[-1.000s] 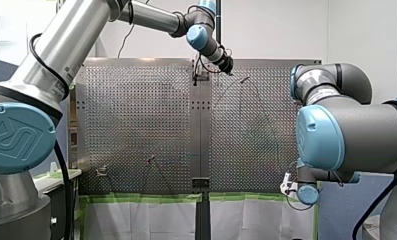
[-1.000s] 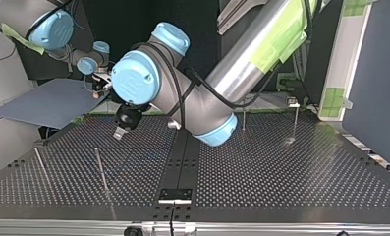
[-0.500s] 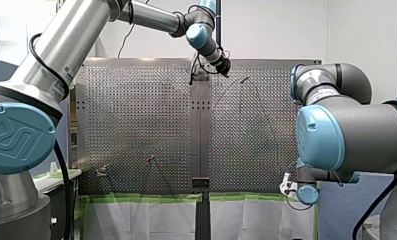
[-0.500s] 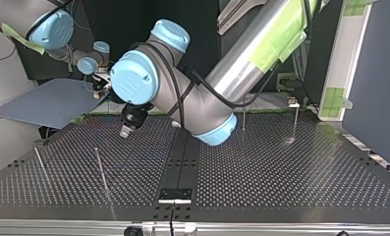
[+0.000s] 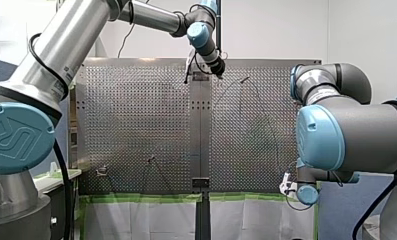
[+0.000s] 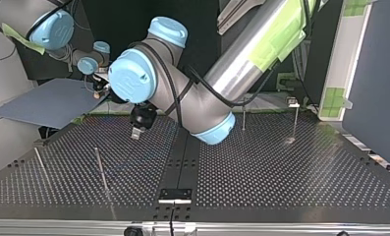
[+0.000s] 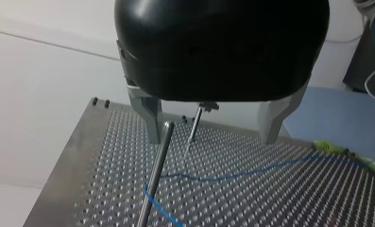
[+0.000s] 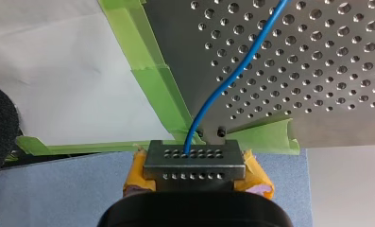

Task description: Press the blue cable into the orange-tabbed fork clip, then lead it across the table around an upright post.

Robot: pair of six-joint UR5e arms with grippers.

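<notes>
My left gripper (image 7: pixel 212 138) is hanging over the table (image 7: pixel 289 208), in the upper middle of the front view. Its jaws are standing wide open, holding nothing. A post (image 7: pixel 156 175) is standing just beside one finger. The cable (image 7: pixel 251 171) is lying loose by that post. My right gripper (image 8: pixel 194 158) is pinching the cable past the table's edge. I am seeing a clip on top of a post, and most of the job probably remains.

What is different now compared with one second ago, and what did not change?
My left gripper moved sideways over the table, toward the top view's right, open and holding nothing. My right gripper stayed at the table's corner, shut on the blue cable; the upright posts kept their places.
</notes>
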